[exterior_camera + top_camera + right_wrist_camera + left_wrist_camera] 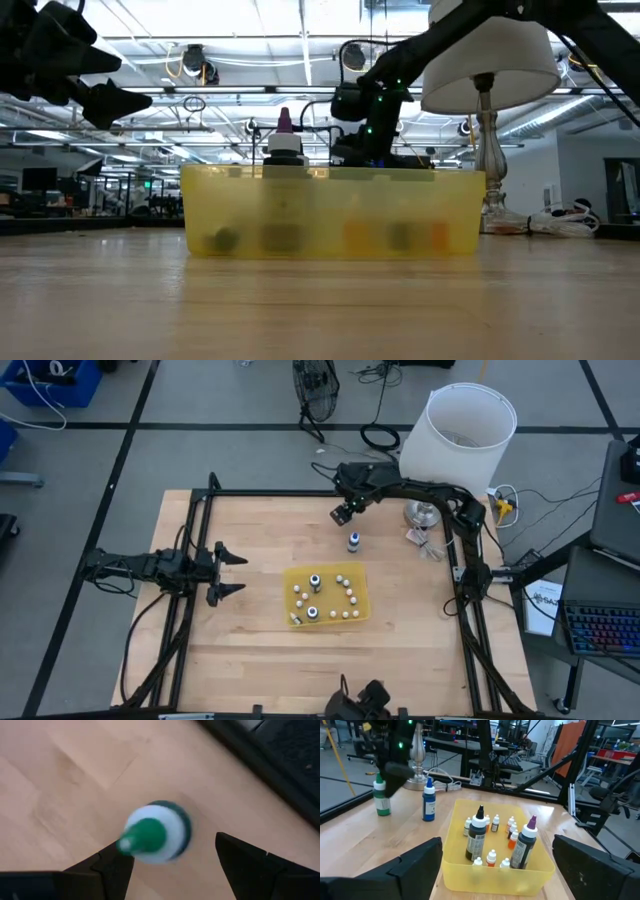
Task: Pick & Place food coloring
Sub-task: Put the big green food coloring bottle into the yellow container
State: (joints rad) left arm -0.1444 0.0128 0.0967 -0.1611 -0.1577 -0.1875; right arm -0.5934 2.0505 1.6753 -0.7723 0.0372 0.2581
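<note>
- My right tool [170, 857] hangs open directly over the green-tipped bottle [152, 833], seemingly not touching it.
- My left tool [228, 573] waits open, left of the yellow tray [360, 596].

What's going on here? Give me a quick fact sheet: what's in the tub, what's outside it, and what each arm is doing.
Yellow tub: holds a black-tipped bottle, a purple-tipped bottle and several tiny dropper bottles.
Outside the tub: blue bottle and green bottle, both upright on the wooden table.
Right gripper: open, above the green bottle, a finger on either side.
Left gripper: open, waiting at the table's left side.
Background: a lamp.
</note>
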